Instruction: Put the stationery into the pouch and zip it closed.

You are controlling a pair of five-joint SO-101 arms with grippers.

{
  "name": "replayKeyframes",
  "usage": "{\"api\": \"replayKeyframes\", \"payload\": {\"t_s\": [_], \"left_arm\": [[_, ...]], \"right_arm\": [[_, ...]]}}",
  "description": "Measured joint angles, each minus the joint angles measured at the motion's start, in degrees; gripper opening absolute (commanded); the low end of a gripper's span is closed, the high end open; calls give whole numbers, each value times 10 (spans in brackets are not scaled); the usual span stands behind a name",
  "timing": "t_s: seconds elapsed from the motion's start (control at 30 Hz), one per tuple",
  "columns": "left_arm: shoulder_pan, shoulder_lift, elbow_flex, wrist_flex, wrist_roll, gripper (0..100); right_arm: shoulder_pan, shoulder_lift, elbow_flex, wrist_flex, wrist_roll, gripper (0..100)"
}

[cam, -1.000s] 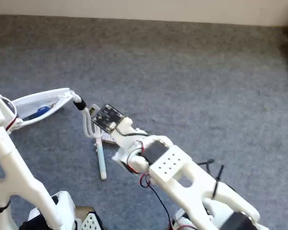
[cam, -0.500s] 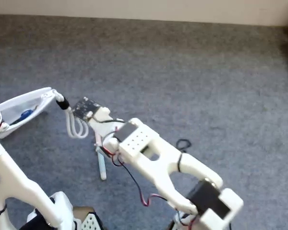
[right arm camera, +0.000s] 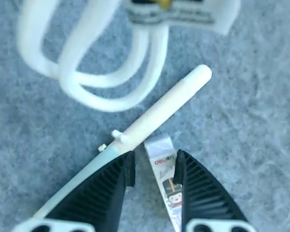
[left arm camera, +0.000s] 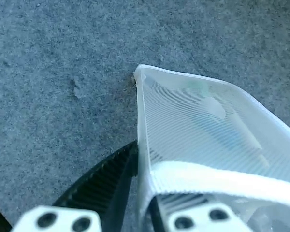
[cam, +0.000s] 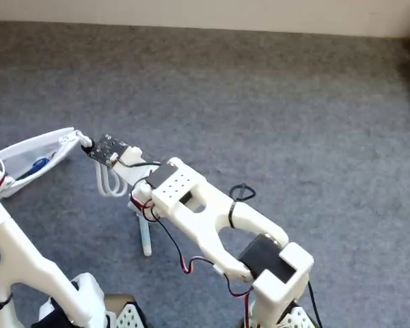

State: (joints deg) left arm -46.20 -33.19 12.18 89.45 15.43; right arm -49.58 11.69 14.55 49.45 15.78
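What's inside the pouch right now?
Through the pouch mesh, a blue item and a pale stick-shaped item show. Anything lying deeper is covered by the fabric, so a full count isn't possible.

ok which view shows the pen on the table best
The right wrist view: the pen lies close up, cap and pale blue barrel clear, by the open right gripper. The high view has its lower part sticking out past an arm. The left wrist view faces the pouch.

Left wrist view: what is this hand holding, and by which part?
The left hand pinches the mesh pouch by its white rim, near one end.
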Motion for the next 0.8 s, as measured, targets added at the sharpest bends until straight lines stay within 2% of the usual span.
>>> {"api": "replayKeyframes", "payload": {"t_s": [0.3,0.53,0.7,0.8], "left_arm": [[0,-3,4,-6,0,7],[0,-3,4,-11,0,7],[0,-3,4,-11,0,7],[0,-3,4,-11,0,7]], "right_arm": [[22,64,-19,-6,7,135],[30,64,-19,-6,51,132],[40,64,-19,-6,57,9],[50,64,-19,-6,57,8]]}}
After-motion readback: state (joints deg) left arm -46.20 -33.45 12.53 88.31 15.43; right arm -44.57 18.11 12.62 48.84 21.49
